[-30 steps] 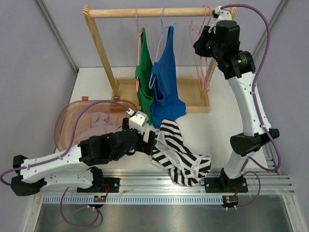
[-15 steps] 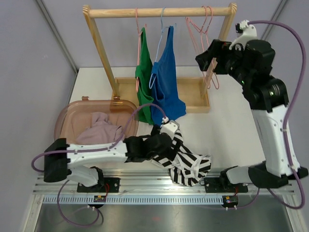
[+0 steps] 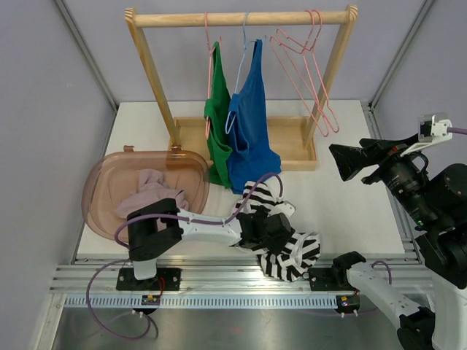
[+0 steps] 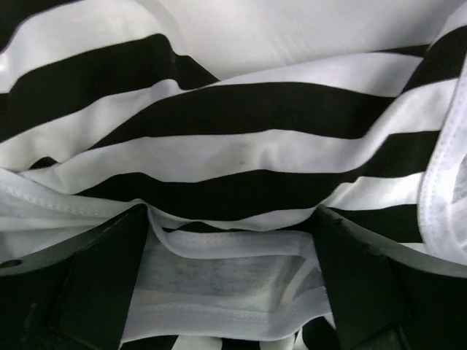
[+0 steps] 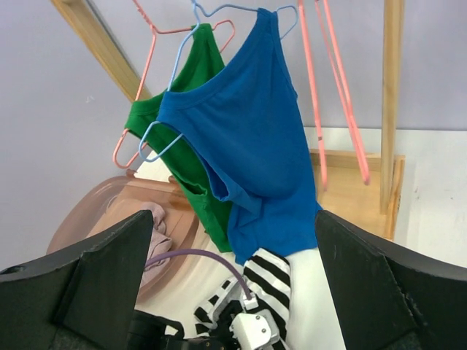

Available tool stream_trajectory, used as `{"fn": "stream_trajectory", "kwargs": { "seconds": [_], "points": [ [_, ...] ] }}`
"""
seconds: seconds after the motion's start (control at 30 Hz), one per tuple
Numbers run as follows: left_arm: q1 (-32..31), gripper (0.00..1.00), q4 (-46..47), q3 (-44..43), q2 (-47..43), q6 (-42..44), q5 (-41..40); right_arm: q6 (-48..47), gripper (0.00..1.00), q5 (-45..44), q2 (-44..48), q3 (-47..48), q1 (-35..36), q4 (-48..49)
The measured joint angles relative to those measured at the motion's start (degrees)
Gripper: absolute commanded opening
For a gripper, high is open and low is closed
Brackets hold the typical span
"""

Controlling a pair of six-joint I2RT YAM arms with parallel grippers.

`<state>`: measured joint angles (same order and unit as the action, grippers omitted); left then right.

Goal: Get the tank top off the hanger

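A black-and-white striped tank top (image 3: 295, 251) lies crumpled on the table near the front edge, off any hanger. My left gripper (image 3: 279, 227) is pressed down into it; in the left wrist view its jaws (image 4: 232, 219) stand apart with a white hem fold of the striped top (image 4: 241, 117) between them. A blue tank top (image 3: 252, 124) hangs on a light blue hanger (image 5: 219, 11), and a green one (image 3: 216, 124) on a pink hanger. My right gripper (image 3: 341, 162) hovers open and empty to the right of the rack, facing the blue top (image 5: 248, 138).
The wooden rack (image 3: 241, 17) carries empty pink hangers (image 3: 310, 65) at its right end, and its base tray (image 3: 292, 142) is behind the clothes. A brown translucent basin (image 3: 109, 182) holding a pinkish cloth (image 3: 149, 191) is at the left. A metal rail (image 3: 241, 273) runs along the near edge.
My left arm swept right onto the striped top and its jaws have narrowed. My right gripper let go of the pink hangers, opened, and drew back down and to the right.
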<state>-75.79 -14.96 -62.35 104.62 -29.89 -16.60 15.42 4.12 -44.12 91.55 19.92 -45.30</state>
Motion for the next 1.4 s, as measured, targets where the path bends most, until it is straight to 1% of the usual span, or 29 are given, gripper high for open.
{"fn": "stream_trajectory", "kwargs": {
  "seconds": [0.03,0.07,0.1,0.13,0.17,0.2,0.27,0.33,0.43,0.5,0.63,0.77,0.83,0.93,1.0,1.13,1.27,1.3,1.33,1.37,1.4],
  "points": [
    [0.0,0.61,0.3,-0.6,0.5,-0.4,0.0,0.0,1.0,0.3,0.3,-0.1,0.0,0.0],
    [-0.1,0.43,1.0,-1.0,1.0,-0.9,0.6,0.0,1.0,1.2,0.6,-0.3,0.0,0.0],
    [0.0,0.18,1.9,-1.1,1.3,-1.1,0.9,0.0,1.0,1.6,0.7,-0.6,0.0,0.0],
    [-0.1,0.09,2.8,-1.2,1.6,-1.8,1.2,0.0,0.99,2.0,0.9,-0.8,0.0,0.0],
    [-0.1,0.02,3.5,-1.0,1.6,-2.3,1.8,0.0,0.99,2.4,1.0,-0.9,0.0,-0.1],
    [-0.1,0.0,4.0,-0.7,1.4,-2.9,2.0,-0.1,1.0,2.6,1.1,-1.0,0.0,-0.1],
    [-0.1,0.0,4.1,0.3,0.5,-3.9,2.1,-0.2,0.99,2.9,1.3,-1.2,0.0,-0.1],
    [-0.2,0.0,2.2,1.7,-1.7,-4.8,1.6,-0.2,0.99,3.0,1.5,-1.2,0.0,-0.2],
    [-0.3,0.0,-5.2,3.3,-7.9,-5.7,-1.4,-0.3,0.99,3.0,1.7,-1.2,0.0,-0.1],
    [-0.4,0.0,-10.4,3.4,-13.6,-6.3,-4.9,-0.4,0.99,3.0,1.7,-1.3,0.0,0.0],
    [0.2,0.0,-21.3,-0.1,-24.5,-7.5,-12.9,-0.5,1.0,3.0,1.7,-1.9,0.0,0.0],
    [3.1,0.0,-30.3,-4.7,-31.6,-8.3,-19.9,-0.7,1.0,3.0,1.4,-1.9,0.0,0.0],
    [5.0,0.0,-33.9,-5.6,-34.7,-8.2,-22.1,-0.7,0.99,2.9,1.0,-1.9,0.0,0.0],
    [10.4,0.0,-39.0,-6.4,-39.8,-7.0,-24.2,-1.0,1.0,2.6,0.3,-1.7,0.0,0.1],
    [15.5,0.0,-41.2,-7.0,-42.9,-5.6,-24.7,-1.0,0.99,2.4,-0.4,-1.5,0.0,0.1],
    [27.7,0.0,-43.7,-8.1,-48.3,-2.2,-24.6,-1.0,0.99,3.1,-2.1,-1.2,0.0,1.3],
    [40.4,0.0,-43.6,-8.3,-50.0,1.7,-20.1,-0.7,0.99,5.8,-3.5,-1.9,0.0,5.0],
    [43.8,0.02,-43.4,-8.2,-49.9,2.7,-18.6,-0.6,1.0,6.9,-3.8,-2.0,0.0,5.9],
    [47.0,0.08,-42.9,-7.8,-49.7,3.6,-17.1,-0.2,1.0,8.3,-4.3,-2.0,0.0,6.9],
    [49.6,0.23,-42.4,-7.2,-49.5,4.5,-15.6,0.2,0.99,9.7,-4.9,-1.9,0.0,8.0],
    [52.3,0.3,-41.8,-6.4,-49.2,5.5,-14.2,0.7,1.0,10.9,-5.6,-1.7,0.0,8.7]
  ]
}}
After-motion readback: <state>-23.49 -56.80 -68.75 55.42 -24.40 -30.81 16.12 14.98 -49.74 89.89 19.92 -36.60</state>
